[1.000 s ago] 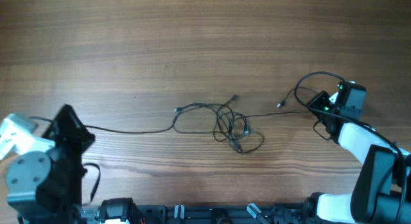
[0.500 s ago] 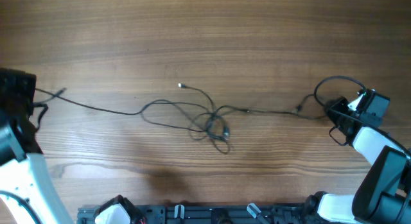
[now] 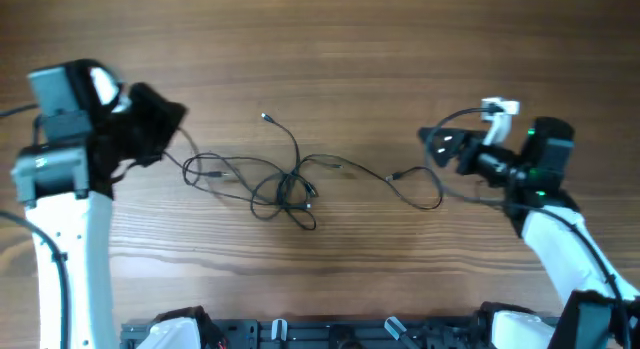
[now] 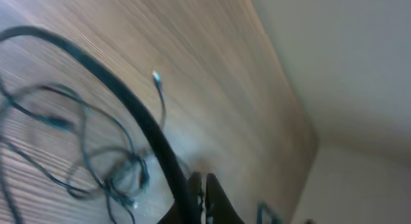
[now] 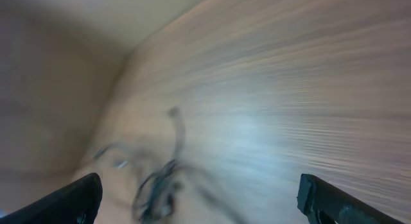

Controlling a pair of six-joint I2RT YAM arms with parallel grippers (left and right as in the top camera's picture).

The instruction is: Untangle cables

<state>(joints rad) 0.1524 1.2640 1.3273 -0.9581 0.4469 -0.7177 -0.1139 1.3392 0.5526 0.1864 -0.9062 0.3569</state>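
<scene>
Overhead view: a brown wood-grain bench [image 3: 400, 49] carries the thin black cables [image 3: 290, 189], which lie near its middle between the two arms. Their strands cross in a loose knot, with looping runs spreading to either side. One free strand rises from the knot to a small pale plug end [image 3: 265, 117]. Another runs rightward past a second tiny plug [image 3: 394, 176] into an open loop that lies just below the right tool [image 3: 435, 141]. The leftmost strand bends up to the left tool [image 3: 165, 124], whose black body hides the contact point from above.

Left wrist view, blurred: the left tool [image 4: 200, 192] has its fingers pressed nearly together on a dark strand. That strand arcs across the foreground and partly screens the knot [image 4: 122, 172]. The plug end [image 4: 156, 76] lies beyond, and a pale wall [image 4: 347, 70] meets the bench edge.

Right wrist view, heavily blurred: the right tool [image 5: 202, 197] is spread wide, one black finger [image 5: 77, 198] at each lower corner, with nothing between them. The knot [image 5: 160, 185] is a dark smear ahead.

A thicker black cord [image 3: 455, 116] arches over the right arm, ending at a white fitting [image 3: 497, 109].
</scene>
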